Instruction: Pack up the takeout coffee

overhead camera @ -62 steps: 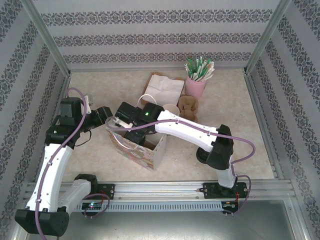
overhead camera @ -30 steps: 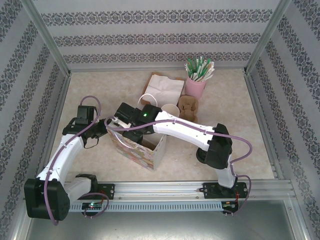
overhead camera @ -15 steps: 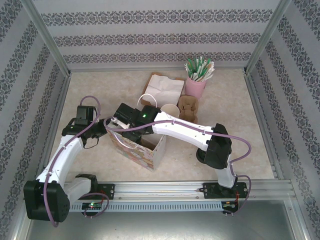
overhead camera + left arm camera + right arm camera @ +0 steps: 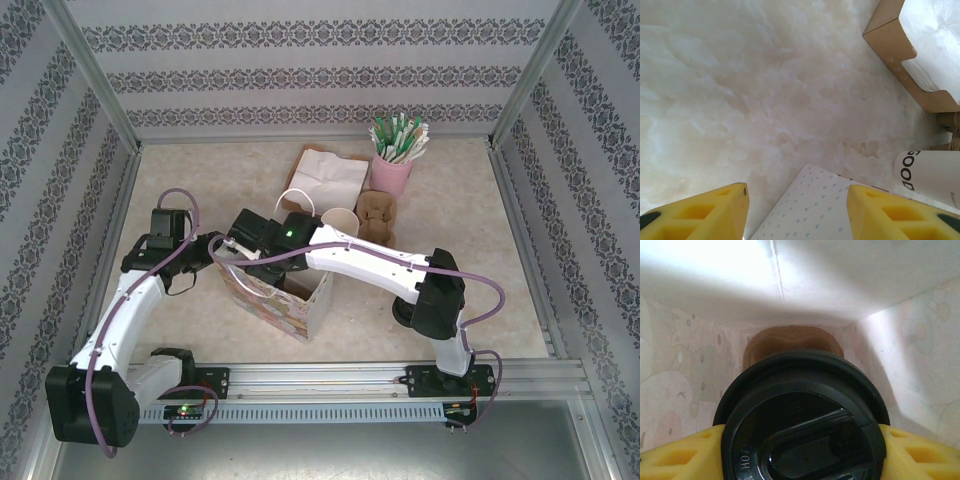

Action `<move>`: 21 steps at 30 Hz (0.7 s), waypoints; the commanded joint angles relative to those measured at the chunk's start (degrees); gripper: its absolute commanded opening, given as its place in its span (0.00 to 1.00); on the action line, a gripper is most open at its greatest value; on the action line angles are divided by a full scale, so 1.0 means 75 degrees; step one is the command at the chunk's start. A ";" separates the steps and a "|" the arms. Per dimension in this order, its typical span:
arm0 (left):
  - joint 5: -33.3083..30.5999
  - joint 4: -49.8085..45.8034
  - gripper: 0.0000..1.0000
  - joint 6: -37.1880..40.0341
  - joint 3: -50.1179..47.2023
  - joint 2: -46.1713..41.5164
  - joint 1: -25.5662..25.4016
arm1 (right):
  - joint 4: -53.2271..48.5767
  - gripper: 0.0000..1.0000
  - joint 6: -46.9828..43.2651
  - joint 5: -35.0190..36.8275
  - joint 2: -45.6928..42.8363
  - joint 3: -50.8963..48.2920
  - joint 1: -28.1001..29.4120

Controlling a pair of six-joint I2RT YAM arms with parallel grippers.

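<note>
The takeout coffee [image 4: 802, 420], a cup under a black sip lid, hangs inside the patterned paper bag [image 4: 285, 300]. My right gripper [image 4: 802, 457] is shut on it, a yellow finger [image 4: 680, 455] pressed on each side just below the lid. A brown cardboard piece [image 4: 790, 340] lies on the bag's floor beneath the cup. In the top view the right gripper [image 4: 262, 262] reaches down into the bag's mouth. My left gripper [image 4: 205, 250] is open beside the bag's left edge, with the bag's dotted wall [image 4: 815, 200] showing between its fingers [image 4: 705, 212] untouched.
Behind the bag stand a stack of cream paper cups [image 4: 341, 220], a brown cardboard holder [image 4: 377, 212], a brown napkin box [image 4: 330, 175] and a pink cup of green stirrers [image 4: 392, 170]. The white cup marked GOOD [image 4: 932, 175] and the napkin box [image 4: 920, 50] lie right of the left gripper.
The left arm has dropped from a raised elbow to a low stretched pose, its gripper staying by the bag's left edge. The right gripper has held its place in the bag.
</note>
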 commanded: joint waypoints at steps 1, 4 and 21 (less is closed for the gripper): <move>-0.0087 -0.0182 0.55 0.0033 0.0253 -0.0168 0.0083 | -0.0847 0.47 -0.0012 0.0459 -0.0150 0.0124 0.0109; -0.0098 -0.0223 0.56 0.0044 0.0278 -0.0179 0.0078 | -0.0852 0.47 0.0029 0.0398 -0.0253 0.0193 0.0133; -0.0120 -0.0270 0.56 0.0091 0.0349 -0.0168 0.0089 | -0.0838 0.47 0.0186 0.0230 -0.0256 0.0073 0.0143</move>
